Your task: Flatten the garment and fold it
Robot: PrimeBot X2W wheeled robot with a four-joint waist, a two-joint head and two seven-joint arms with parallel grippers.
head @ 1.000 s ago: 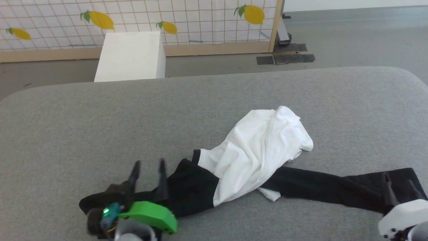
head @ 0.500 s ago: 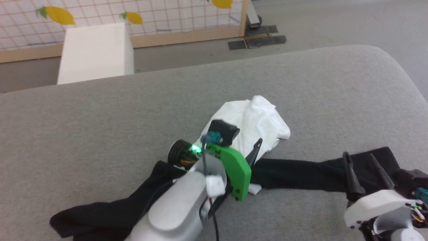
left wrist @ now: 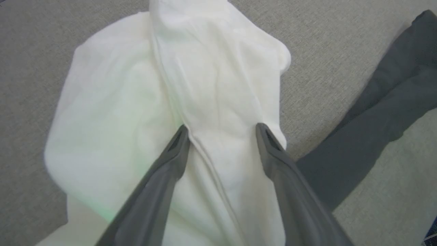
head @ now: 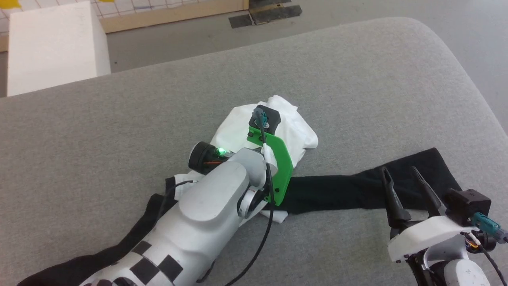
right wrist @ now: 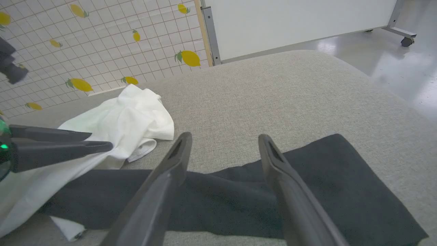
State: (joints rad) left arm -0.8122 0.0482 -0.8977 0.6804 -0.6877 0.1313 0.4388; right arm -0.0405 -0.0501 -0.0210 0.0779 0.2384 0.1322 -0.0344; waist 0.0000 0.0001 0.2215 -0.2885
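The garment lies crumpled on the grey padded table [head: 357,79]. Its white body [head: 301,135] is bunched at the middle. One black sleeve [head: 357,186] runs out to the right, the other [head: 79,266] trails to the lower left. My left gripper [left wrist: 222,127] is open, fingers hovering close over the white body [left wrist: 143,102], nothing between them; whether the fingertips touch the cloth I cannot tell. My left arm's green mount [head: 279,167] covers part of the body. My right gripper [head: 398,170] stands open above the right sleeve's end [right wrist: 307,177], holding nothing.
A white block [head: 51,43] stands on the floor beyond the table's far edge. The table's rounded right corner [head: 456,59] is well away from my right arm. A lemon-print screen [right wrist: 85,44] and a white panel on wheels [right wrist: 290,24] stand behind.
The head camera has tilted down and turned. My left arm has swung from the left sleeve across to the white body. The right gripper stays open over the right sleeve.
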